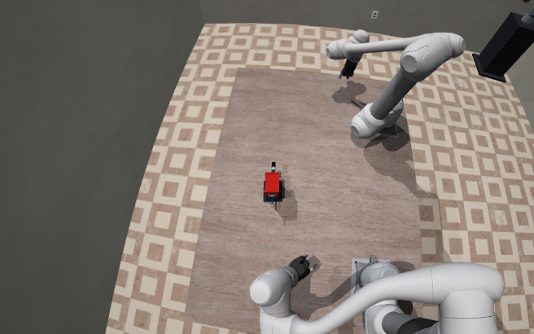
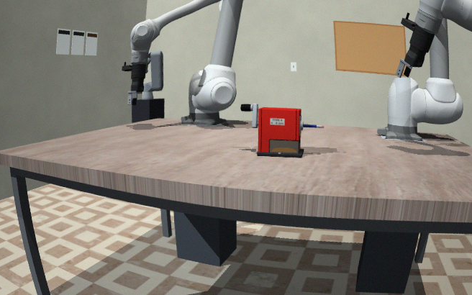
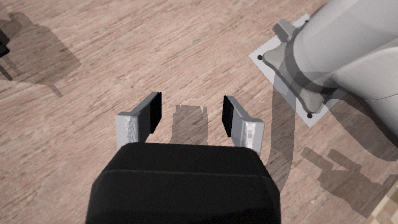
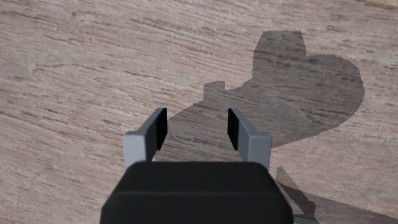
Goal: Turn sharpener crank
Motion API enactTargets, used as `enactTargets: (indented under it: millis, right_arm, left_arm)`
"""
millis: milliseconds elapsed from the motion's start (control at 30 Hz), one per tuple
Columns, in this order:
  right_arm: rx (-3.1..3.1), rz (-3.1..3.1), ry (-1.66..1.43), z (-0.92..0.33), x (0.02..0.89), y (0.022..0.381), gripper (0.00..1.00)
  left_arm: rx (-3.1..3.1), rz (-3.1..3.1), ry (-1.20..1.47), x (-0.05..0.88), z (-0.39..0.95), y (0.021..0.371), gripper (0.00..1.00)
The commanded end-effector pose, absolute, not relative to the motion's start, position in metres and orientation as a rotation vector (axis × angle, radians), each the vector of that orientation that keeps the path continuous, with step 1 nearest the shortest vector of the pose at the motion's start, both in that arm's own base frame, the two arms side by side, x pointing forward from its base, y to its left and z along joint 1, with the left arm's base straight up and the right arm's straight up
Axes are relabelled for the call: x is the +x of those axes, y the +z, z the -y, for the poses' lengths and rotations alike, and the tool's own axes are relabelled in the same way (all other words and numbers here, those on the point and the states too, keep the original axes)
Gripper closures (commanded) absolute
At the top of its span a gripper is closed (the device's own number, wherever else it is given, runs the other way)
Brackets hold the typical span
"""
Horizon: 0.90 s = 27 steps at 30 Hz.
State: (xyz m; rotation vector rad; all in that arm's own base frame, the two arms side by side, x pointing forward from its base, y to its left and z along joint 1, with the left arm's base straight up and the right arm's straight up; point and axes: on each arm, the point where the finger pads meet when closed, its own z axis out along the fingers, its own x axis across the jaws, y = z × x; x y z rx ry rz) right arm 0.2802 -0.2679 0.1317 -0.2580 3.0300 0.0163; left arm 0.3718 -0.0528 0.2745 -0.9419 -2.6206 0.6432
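The red sharpener [image 1: 272,182] [image 2: 280,132] stands upright on its black base. Its grey crank arm [image 2: 255,116] is on the left side in the exterior view and points up, with the black knob [image 1: 273,164] [image 2: 246,107] at its top. A blue pencil [image 2: 310,126] sticks out of the opposite side. My left gripper [image 1: 311,261] [image 2: 404,71] [image 3: 192,106] is open and empty, above the table on the pencil side, well away from the sharpener. My right gripper [image 1: 344,76] [image 2: 132,99] [image 4: 197,120] is open and empty, high up on the crank side, far from the knob.
The wooden table [image 1: 244,112] [image 2: 150,161] carries both arm bases. The left arm's base plate [image 3: 260,47] shows at the upper right of the left wrist view. A dark edge and a shadow show at that view's left border. The right wrist view shows wood and arm shadows.
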Motion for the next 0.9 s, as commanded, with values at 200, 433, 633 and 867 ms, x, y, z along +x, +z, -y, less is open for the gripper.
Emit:
enactTargets:
  millis: [200,433,633,867]
  right_arm:
    - [-0.258,-3.029,0.016,0.268,0.281,0.132,0.0]
    - [-0.258,-3.029,0.016,0.268,0.281,0.132,0.0]
    - [-0.258,-3.029,0.016,0.268,0.281,0.132,0.0]
    - [-0.258,-3.029,0.016,0.268,0.281,0.132,0.0]
  left_arm:
    - [-0.89,2.665,0.645,0.366,0.003,0.274,0.0]
    - [-0.835,2.705,0.652,0.359,-0.036,0.273,0.0]
    - [-0.787,2.737,0.657,0.349,-0.068,0.273,0.0]
    - [-0.746,2.763,0.661,0.339,-0.094,0.272,0.0]
